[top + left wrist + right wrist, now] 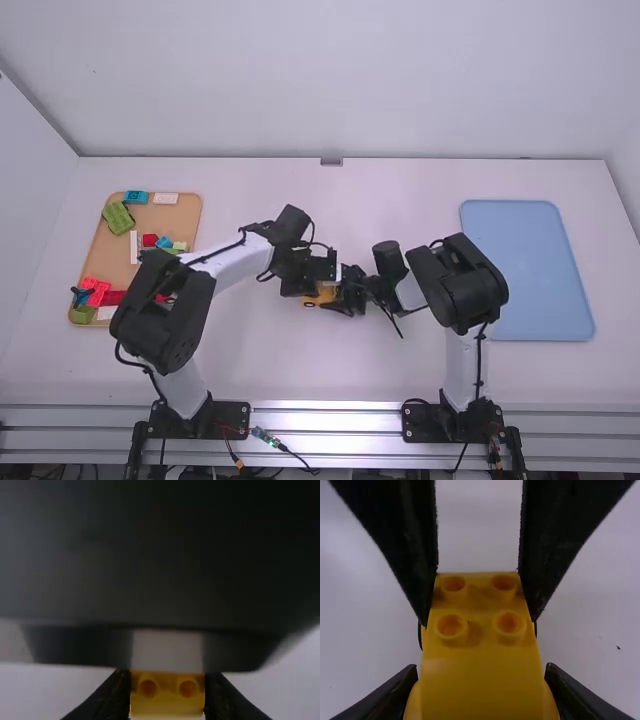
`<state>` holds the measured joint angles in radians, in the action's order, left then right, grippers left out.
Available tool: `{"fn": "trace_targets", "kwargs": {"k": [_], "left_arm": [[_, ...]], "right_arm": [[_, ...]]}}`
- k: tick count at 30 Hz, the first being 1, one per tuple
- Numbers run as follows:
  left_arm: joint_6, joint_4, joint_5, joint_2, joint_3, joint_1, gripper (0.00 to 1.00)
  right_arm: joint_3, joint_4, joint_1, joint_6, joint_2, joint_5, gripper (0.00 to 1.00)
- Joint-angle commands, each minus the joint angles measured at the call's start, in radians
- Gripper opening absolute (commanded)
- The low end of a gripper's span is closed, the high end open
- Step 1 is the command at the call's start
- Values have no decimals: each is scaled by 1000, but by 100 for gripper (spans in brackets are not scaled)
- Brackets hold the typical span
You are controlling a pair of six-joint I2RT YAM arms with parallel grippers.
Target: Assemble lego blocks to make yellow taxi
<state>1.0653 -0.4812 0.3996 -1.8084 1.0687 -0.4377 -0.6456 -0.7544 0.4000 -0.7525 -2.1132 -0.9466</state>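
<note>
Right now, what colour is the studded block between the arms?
The block is plain orange-yellow; best seen in the right wrist view.

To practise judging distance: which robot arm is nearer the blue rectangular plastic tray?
Right: the right arm bends beside the tray; the left arm is across the white table.

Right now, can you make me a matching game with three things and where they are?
Things:
1. Yellow block
2. Blue tray
3. Brown tray

Places:
A. On the table's left side, with colourful blocks in it
B. Held by the left gripper and the right gripper
C. On the table's right side

Right pairs: 1-B, 2-C, 3-A
</note>
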Motion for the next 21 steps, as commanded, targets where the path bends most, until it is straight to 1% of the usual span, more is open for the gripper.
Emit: {"fn": "trace_targets", "kwargs": {"k": [1,2,3,5,8,11,16,18,19,21], "left_arm": [[5,0,7,-32,5,-37,41],[5,0,8,-32,5,-37,41],[5,-1,11,-32,5,-37,47],[4,1,10,-32,5,-37,52],[4,4,11,-32,5,-37,55],[5,3,23,-27,5,-37,56],[18,-6,69,3,5,-27,63],[76,-35,111,18,5,-26,68],[97,-44,131,26,5,-19,76],[91,-34,172,40,4,4,78]], "right_arm": [[3,3,18,11,-15,31,63],[3,3,18,11,-15,31,63],[3,3,18,11,-15,31,63],[3,3,18,11,-15,31,63],[3,3,18,11,-15,31,63],[3,3,18,11,-15,31,63],[4,4,3,12,-15,30,63],[4,5,-5,15,-15,28,63],[4,8,-9,15,-15,26,64],[4,11,-14,15,-15,26,64]]}}
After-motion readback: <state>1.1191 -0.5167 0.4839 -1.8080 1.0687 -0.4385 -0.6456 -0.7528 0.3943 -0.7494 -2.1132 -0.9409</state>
